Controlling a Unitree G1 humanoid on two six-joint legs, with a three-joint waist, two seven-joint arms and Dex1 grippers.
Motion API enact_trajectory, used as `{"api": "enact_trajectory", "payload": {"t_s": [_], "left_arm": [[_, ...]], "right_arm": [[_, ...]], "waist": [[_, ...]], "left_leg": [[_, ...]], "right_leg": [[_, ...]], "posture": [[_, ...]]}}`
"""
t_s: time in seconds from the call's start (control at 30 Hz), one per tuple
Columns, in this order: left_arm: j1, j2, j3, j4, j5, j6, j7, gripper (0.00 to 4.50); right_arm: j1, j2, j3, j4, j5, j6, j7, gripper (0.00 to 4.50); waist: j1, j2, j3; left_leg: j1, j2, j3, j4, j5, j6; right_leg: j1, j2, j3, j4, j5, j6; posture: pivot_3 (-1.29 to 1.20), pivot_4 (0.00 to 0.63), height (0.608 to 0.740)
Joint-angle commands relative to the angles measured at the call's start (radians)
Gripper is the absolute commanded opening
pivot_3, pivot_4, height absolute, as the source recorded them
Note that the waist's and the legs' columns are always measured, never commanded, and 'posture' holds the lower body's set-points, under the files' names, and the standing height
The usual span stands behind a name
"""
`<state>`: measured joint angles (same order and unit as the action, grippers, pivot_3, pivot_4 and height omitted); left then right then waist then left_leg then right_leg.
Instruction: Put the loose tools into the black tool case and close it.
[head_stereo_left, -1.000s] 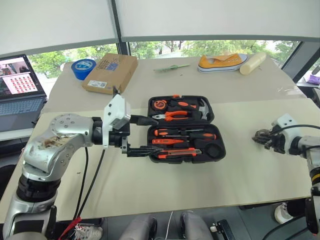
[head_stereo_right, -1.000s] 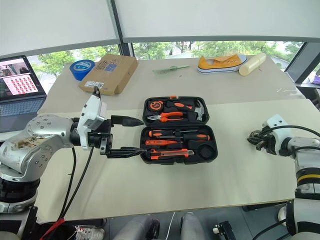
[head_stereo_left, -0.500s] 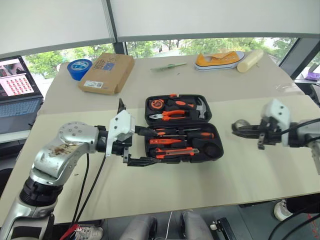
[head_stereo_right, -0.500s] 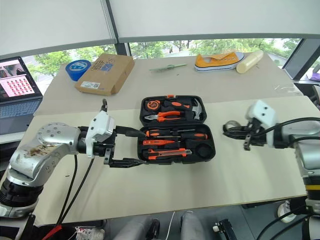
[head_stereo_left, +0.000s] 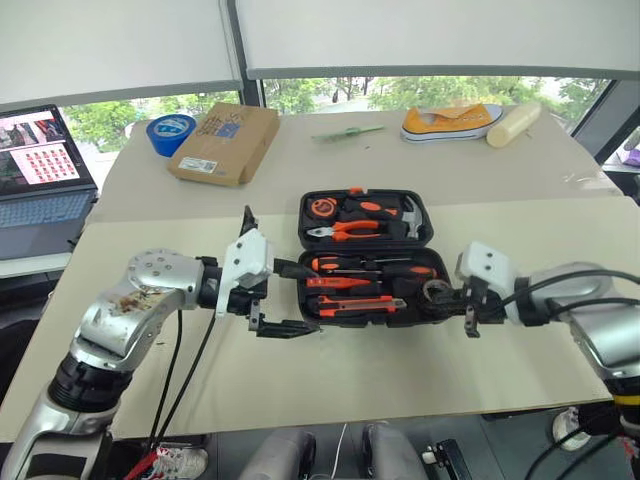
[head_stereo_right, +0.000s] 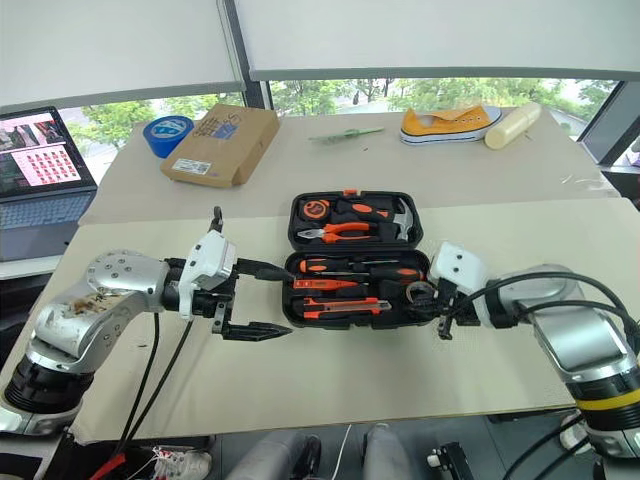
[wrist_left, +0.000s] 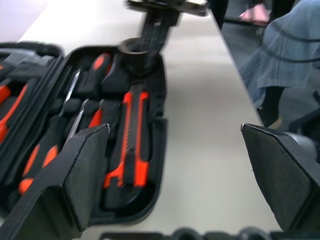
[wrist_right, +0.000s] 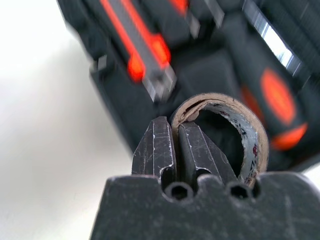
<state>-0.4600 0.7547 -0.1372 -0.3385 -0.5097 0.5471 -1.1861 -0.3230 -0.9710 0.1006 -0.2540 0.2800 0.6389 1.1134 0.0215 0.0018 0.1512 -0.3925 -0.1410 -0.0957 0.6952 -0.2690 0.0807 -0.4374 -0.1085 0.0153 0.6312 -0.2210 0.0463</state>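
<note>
- A beige table (head_stereo_left: 330, 375) is carrying everything, and a second beige table (head_stereo_left: 420, 165) is butting against its far edge.
- The black tool case (head_stereo_left: 371, 257) is lying open on the near table, straddling the seam, its 2 halves holding orange-and-black tools.
- On the far table, a brown cardboard box (head_stereo_left: 224, 143) is lying flat at the left, with a blue tape roll (head_stereo_left: 166, 133) just beside it.
- A thin green item (head_stereo_left: 345, 132) is lying near the far middle.
- A yellow shoe (head_stereo_left: 451, 120) is resting at the far right, with a cream cylinder (head_stereo_left: 513, 123) just beside it.
</note>
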Motion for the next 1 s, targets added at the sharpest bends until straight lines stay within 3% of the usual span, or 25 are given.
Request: {"api": "enact_trajectory", "payload": {"t_s": [0.03,0.33,0.7,1.0], "left_arm": [[-0.016,0.001,0.010,0.011,0.018,-0.050,-0.013,4.50],[-0.024,-0.024,-0.012,0.014,0.042,-0.081,-0.006,4.50],[-0.064,-0.031,-0.013,0.039,0.047,-0.078,-0.001,4.50],[-0.068,-0.041,-0.014,0.036,0.046,-0.073,0.005,4.50]], "right_arm": [[0.018,0.005,-0.033,-0.026,0.026,-0.007,0.000,0.05],[0.030,0.022,0.012,-0.006,-0.012,-0.035,-0.021,0.05],[-0.001,-0.045,-0.056,-0.193,0.092,0.051,0.018,3.73],[0.014,-0.086,-0.087,-0.137,0.091,0.052,0.000,3.73]], "waist": [[0.001,0.000,0.000],[-0.001,-0.001,0.000],[0.000,-0.001,0.000],[-0.002,-0.001,0.000]], "left_leg": [[0.000,0.000,0.000,0.000,0.000,0.000],[0.000,0.000,0.000,0.000,0.000,0.000],[0.000,0.000,0.000,0.000,0.000,0.000],[0.000,0.000,0.000,0.000,0.000,0.000]], "right_leg": [[0.000,0.000,0.000,0.000,0.000,0.000],[0.001,0.000,0.000,0.000,0.000,0.000],[0.000,0.000,-0.001,0.000,0.000,0.000],[0.000,0.000,-0.001,0.000,0.000,0.000]], "posture": [[0.00,0.150,0.735],[0.00,0.150,0.735],[0.00,0.150,0.735],[0.00,0.150,0.735]]}}
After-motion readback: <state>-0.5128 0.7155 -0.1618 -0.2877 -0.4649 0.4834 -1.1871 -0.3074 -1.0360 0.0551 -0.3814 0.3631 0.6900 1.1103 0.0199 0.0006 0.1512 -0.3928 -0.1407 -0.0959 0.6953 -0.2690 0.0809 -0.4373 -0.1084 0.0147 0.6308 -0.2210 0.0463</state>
